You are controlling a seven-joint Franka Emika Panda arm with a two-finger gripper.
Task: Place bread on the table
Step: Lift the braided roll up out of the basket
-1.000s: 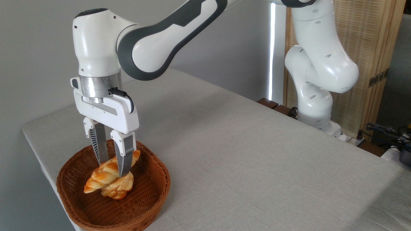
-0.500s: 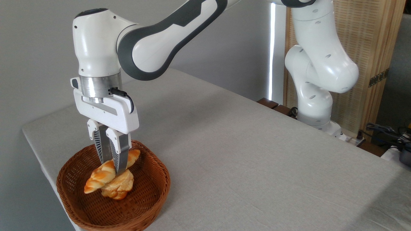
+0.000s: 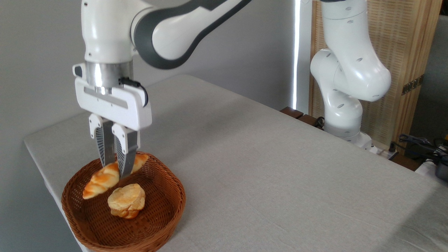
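Claw (image 3: 113, 169) grips bread (image 3: 105, 176) above basket (image 3: 168, 206) on grey-clothed table (image 3: 262, 168).

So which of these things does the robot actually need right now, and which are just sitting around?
Needed: braided bread, pinched in the end effector; grey table, where it goes.
Just there: round bun; wicker basket; cables at far right.

Bread (image 3: 101, 177): glossy golden-orange, paler seams in a braided pattern. Bun (image 3: 126, 200): pale tan. Basket (image 3: 168, 206): brown woven wicker. Surface (image 3: 262, 168): plain light-grey cloth. Arm (image 3: 182, 24): white with dark grey bands. Fingers (image 3: 124, 155): grey, ribbed
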